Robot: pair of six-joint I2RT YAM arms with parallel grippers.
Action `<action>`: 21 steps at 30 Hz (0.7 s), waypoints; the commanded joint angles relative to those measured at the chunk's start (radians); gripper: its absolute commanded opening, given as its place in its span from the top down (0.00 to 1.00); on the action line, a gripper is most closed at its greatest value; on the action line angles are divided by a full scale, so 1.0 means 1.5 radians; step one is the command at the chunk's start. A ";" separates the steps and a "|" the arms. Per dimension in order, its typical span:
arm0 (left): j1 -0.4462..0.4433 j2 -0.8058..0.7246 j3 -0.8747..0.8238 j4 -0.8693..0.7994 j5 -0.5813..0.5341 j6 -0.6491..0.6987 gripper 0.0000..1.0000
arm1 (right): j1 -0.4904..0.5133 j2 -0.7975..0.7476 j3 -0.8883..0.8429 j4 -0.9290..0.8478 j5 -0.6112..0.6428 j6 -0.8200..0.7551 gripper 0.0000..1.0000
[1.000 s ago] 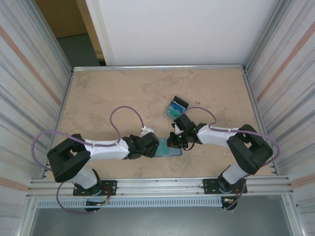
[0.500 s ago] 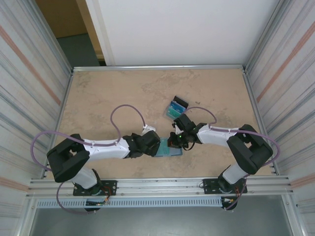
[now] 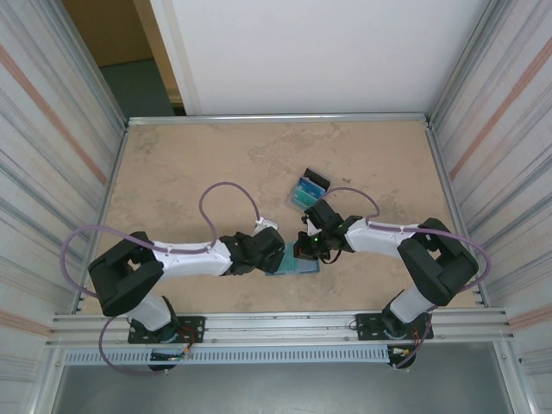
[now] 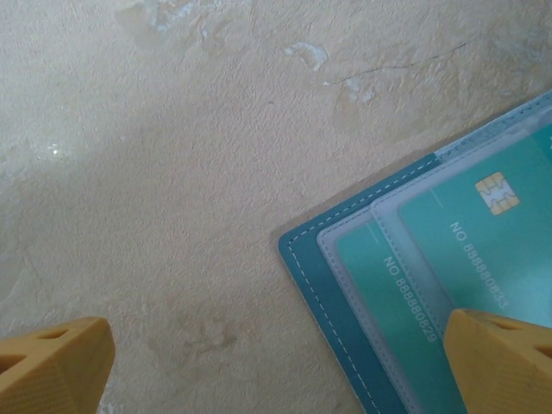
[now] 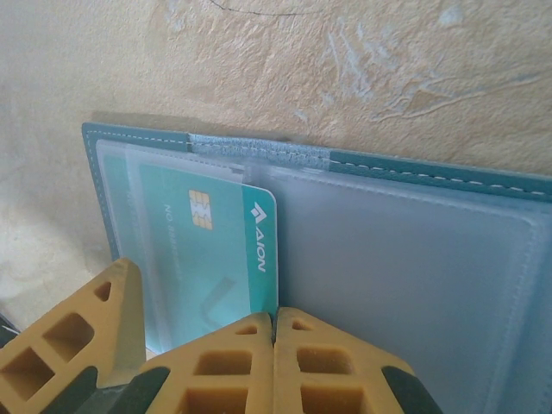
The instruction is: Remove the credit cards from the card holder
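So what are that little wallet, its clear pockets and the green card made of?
Wallet: probably faux leather, matte teal, with a stitched edge. Pockets: soft clear plastic, slightly frosted. Card: likely smooth rigid plastic, judging by its gold chip and printed number.

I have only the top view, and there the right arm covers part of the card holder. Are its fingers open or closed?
Observer: Closed. The right wrist view shows the right fingers tip to tip at the edge of a teal card with a chip; whether they pinch it, I cannot tell.
Operator: And the other arm?
Observer: The left fingers are wide open: in the left wrist view one hangs over bare table, the other over the card holder.
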 commanded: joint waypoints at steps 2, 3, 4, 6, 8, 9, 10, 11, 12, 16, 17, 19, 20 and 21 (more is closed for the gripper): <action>0.005 0.017 0.015 -0.028 0.003 0.005 0.01 | -0.006 0.003 0.008 -0.027 0.009 -0.007 1.00; 0.005 0.021 0.017 -0.031 0.004 0.004 0.01 | -0.007 0.003 0.008 -0.027 0.009 -0.007 1.00; 0.005 0.025 0.017 -0.033 0.004 0.003 0.01 | -0.008 0.003 0.007 -0.027 0.008 -0.007 1.00; 0.005 0.032 0.019 -0.038 0.005 0.002 0.01 | -0.009 0.004 0.007 -0.025 0.006 -0.006 1.00; 0.005 0.037 0.023 -0.046 0.006 0.001 0.01 | -0.010 0.004 0.008 -0.023 0.004 -0.007 1.00; 0.005 0.039 0.024 -0.051 0.005 0.001 0.01 | -0.010 0.005 0.008 -0.023 0.004 -0.007 1.00; 0.005 0.040 0.025 -0.056 0.004 0.001 0.01 | -0.010 0.005 0.008 -0.024 0.004 -0.007 1.00; 0.006 0.041 0.026 -0.061 0.003 0.000 0.01 | -0.012 0.003 0.007 -0.025 0.007 -0.007 1.00; 0.005 0.041 0.024 -0.064 0.002 0.000 0.01 | -0.012 0.001 0.007 -0.027 0.008 -0.007 1.00; 0.006 0.041 0.022 -0.073 0.002 -0.003 0.01 | -0.022 -0.008 -0.001 -0.030 0.009 -0.008 1.00; 0.006 0.041 0.020 -0.073 0.001 -0.003 0.01 | -0.025 -0.009 -0.002 -0.031 0.009 -0.009 1.00; 0.006 0.041 0.019 -0.072 0.001 -0.005 0.01 | -0.028 -0.014 -0.004 -0.035 0.012 -0.010 1.00; 0.006 0.041 0.020 -0.073 0.001 -0.004 0.01 | -0.030 -0.014 -0.005 -0.036 0.013 -0.013 1.00; 0.006 0.042 0.019 -0.072 0.000 -0.004 0.01 | -0.033 -0.015 -0.005 -0.040 0.015 -0.015 1.00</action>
